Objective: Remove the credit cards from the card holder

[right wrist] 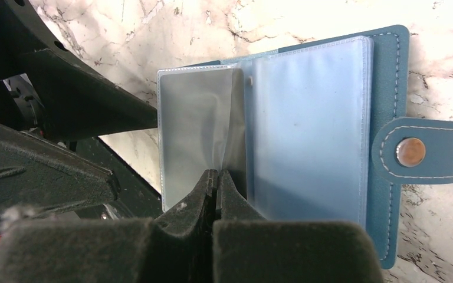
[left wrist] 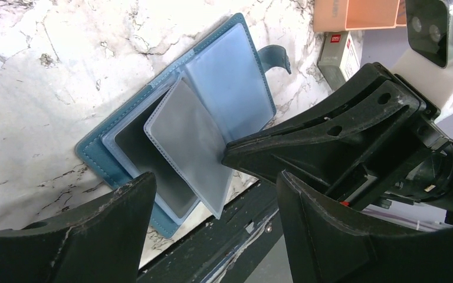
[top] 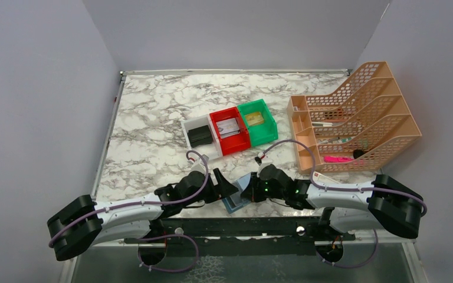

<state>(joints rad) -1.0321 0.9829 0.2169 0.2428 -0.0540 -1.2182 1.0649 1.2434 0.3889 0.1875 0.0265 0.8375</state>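
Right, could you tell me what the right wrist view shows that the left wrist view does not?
Only the right wrist view shows the metal snap on the tab. Only the left wrist view shows a white box and an orange organizer. Both show the card holder lying open on the marble table, with the right gripper shut on a clear sleeve.

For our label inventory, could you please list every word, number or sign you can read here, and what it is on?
No text can be read clearly.
On the white box: red logo, lettering too blurred.
On the card in the red bin: print too small.
On the card holder: no text shows.
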